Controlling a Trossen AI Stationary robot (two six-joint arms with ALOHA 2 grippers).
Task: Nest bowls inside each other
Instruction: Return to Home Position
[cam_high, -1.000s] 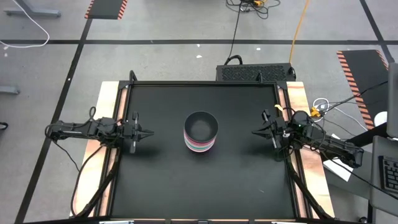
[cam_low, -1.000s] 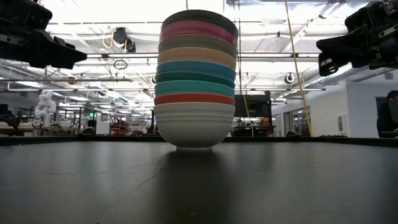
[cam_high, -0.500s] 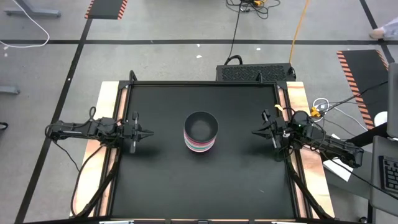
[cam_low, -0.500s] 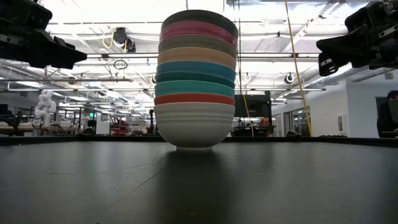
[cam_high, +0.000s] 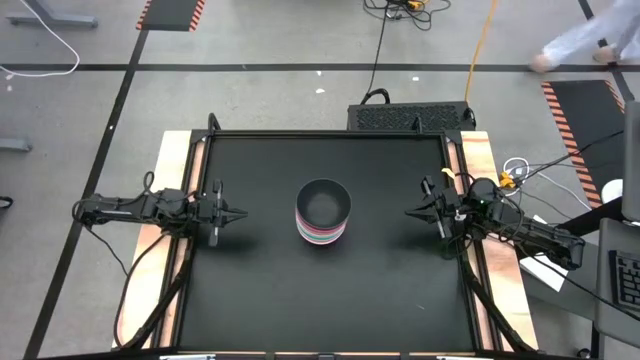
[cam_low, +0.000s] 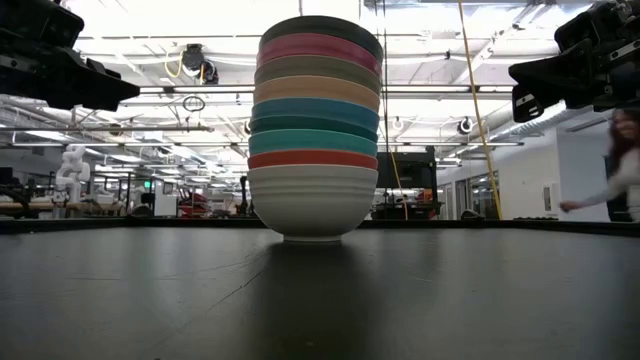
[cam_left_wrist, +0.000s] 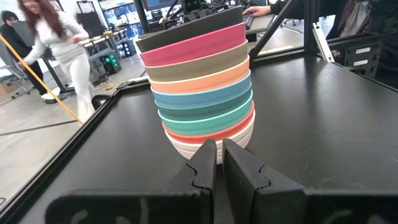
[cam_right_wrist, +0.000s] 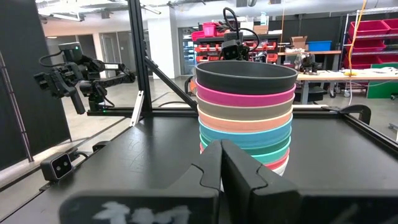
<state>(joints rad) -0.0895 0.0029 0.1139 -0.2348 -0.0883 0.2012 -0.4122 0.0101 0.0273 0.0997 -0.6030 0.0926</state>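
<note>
Stack of 9 nested bowls stands mid black table. Left gripper, fingers pinched together and empty, hovers at its 9 o'clock. The right gripper, likewise closed, is at 3 o'clock. Likely risk: an arm swinging inward topples the tall stack.

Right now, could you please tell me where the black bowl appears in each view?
High view: black bowl at the table's centre, seen from above.
Low view: black bowl, top centre, uppermost.
Left wrist view: black bowl, straight ahead, uppermost.
Right wrist view: black bowl, straight ahead, uppermost.
Shared landmark: the pink bowl directly beneath it.
</note>
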